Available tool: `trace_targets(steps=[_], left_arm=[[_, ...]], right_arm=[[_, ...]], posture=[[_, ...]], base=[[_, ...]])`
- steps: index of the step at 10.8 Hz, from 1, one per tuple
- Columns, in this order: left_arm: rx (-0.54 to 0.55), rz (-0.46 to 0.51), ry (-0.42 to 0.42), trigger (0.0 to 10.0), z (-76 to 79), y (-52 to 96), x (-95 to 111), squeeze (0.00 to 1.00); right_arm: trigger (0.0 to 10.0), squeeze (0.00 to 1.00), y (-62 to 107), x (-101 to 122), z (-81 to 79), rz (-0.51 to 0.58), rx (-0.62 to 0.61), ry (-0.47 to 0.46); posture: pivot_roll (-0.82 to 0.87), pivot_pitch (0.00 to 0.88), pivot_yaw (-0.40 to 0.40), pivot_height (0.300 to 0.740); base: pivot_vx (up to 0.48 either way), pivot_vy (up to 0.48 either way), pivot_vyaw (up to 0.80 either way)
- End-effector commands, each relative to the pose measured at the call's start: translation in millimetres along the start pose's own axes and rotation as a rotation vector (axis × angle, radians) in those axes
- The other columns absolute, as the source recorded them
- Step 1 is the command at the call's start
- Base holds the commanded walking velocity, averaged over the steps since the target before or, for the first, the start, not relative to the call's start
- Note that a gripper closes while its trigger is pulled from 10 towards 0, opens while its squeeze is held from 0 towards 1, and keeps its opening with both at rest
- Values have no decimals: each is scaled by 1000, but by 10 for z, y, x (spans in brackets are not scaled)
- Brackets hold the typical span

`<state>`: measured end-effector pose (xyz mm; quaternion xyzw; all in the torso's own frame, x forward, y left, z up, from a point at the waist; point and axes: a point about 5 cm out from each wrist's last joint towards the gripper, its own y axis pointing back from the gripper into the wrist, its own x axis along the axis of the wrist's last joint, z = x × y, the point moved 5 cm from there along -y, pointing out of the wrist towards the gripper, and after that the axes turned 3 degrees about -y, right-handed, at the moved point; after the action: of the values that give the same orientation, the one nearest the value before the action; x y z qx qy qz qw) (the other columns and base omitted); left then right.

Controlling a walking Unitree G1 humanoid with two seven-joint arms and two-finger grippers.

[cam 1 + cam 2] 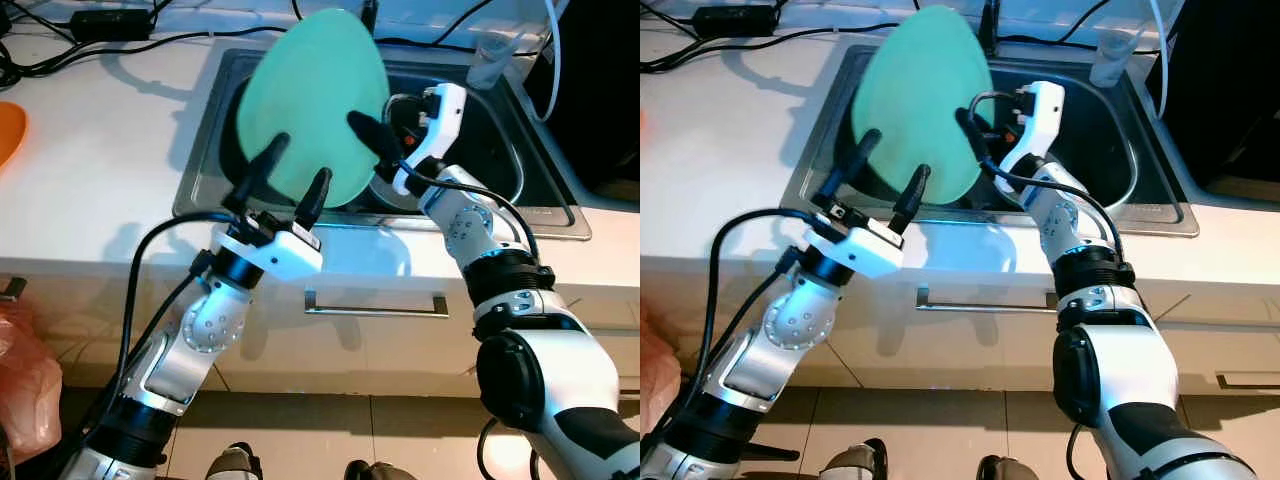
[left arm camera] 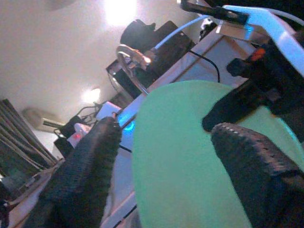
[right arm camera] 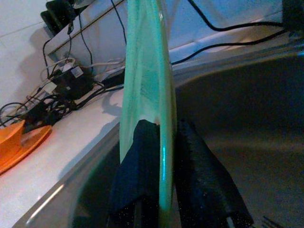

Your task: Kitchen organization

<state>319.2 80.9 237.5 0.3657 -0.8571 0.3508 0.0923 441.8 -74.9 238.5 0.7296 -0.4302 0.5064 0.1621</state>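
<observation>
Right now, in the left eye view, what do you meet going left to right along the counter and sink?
Orange plate → left gripper, open by the green plate → right gripper pinching that plate's edge over the sink.

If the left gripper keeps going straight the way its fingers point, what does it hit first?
Most likely the green plate. The left gripper is open, its fingers aimed at the plate's face, which the right gripper holds upright by its rim over the sink. The exact gap is unclear.
</observation>
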Motion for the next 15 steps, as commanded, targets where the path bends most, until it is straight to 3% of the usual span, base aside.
trace_targets(steps=[1, 3, 5, 6, 8, 10, 15], left_arm=[[5, -23, 28, 10000, -46, 7, -11, 1000], [21, -89, 115, 10000, -104, -13, -94, 1000], [86, -181, 182, 10000, -193, -15, -235, 1000], [106, -196, 197, 10000, -229, -28, -249, 1000], [163, -280, 254, 10000, -312, -73, -377, 1000], [194, -319, 272, 10000, -382, -81, -445, 1000], [131, -342, 297, 10000, -382, 15, -372, 1000]], right_arm=[[10000, 0, 33, 175, 19, 63, -8, 47], [10000, 0, 93, 174, 122, 62, -70, 106], [10000, 0, 174, 150, 267, 46, -182, 265], [10000, 0, 196, 139, 302, 41, -210, 296], [10000, 0, 259, 56, 420, 12, -285, 315], [10000, 0, 295, -159, 547, -117, -336, 334], [10000, 0, 210, -331, 557, -231, -337, 296]], posture=[[69, 144, -61, 740], [73, 149, -59, 740], [72, 159, -55, 740], [71, 161, -55, 740], [66, 167, -53, 740], [73, 177, -55, 740], [134, 210, -49, 740]], base=[[0, 0, 0], [0, 0, 0], [0, 0, 0], [0, 0, 0], [0, 0, 0], [0, 0, 0], [0, 0, 0]])
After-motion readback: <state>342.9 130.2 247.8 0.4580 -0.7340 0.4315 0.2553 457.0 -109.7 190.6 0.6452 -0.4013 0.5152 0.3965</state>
